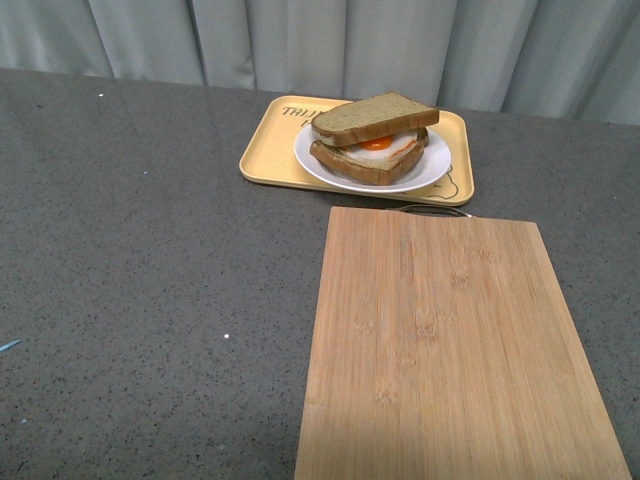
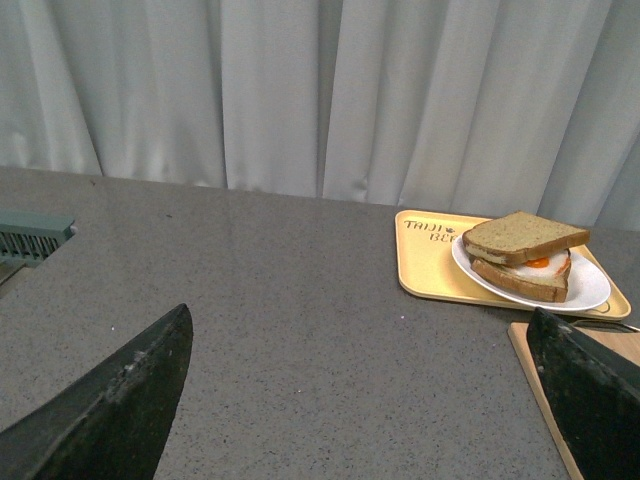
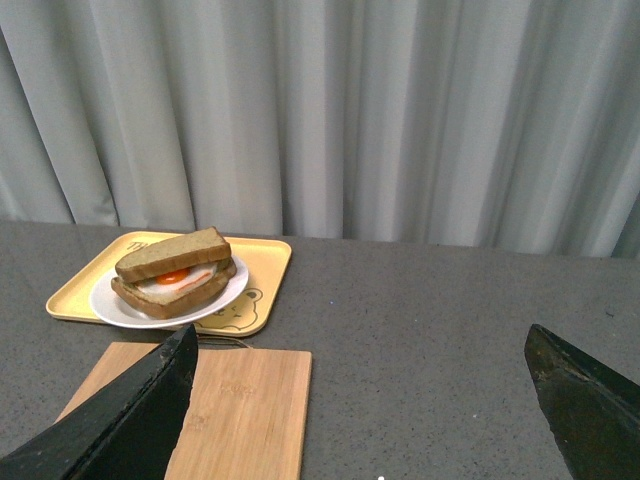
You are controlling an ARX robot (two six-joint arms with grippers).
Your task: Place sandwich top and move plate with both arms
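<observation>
The sandwich top (image 1: 373, 117), a plain brown bread slice, lies tilted on the egg-bearing slice (image 1: 372, 160) on the round white plate (image 1: 435, 168). The plate sits on a yellow tray (image 1: 262, 150) at the back of the table. Both wrist views show it too: sandwich top (image 2: 524, 235), plate (image 2: 590, 290); sandwich top (image 3: 172, 253), plate (image 3: 108, 305). Neither arm appears in the front view. My left gripper (image 2: 365, 350) is open over bare table, far from the plate. The right gripper (image 3: 360, 365) is open too, with nothing between its fingers.
A bamboo cutting board (image 1: 455, 350) lies in front of the tray, reaching the near table edge. A grey curtain (image 1: 350, 45) hangs behind the table. A grey-green ribbed object (image 2: 30, 240) shows at one edge of the left wrist view.
</observation>
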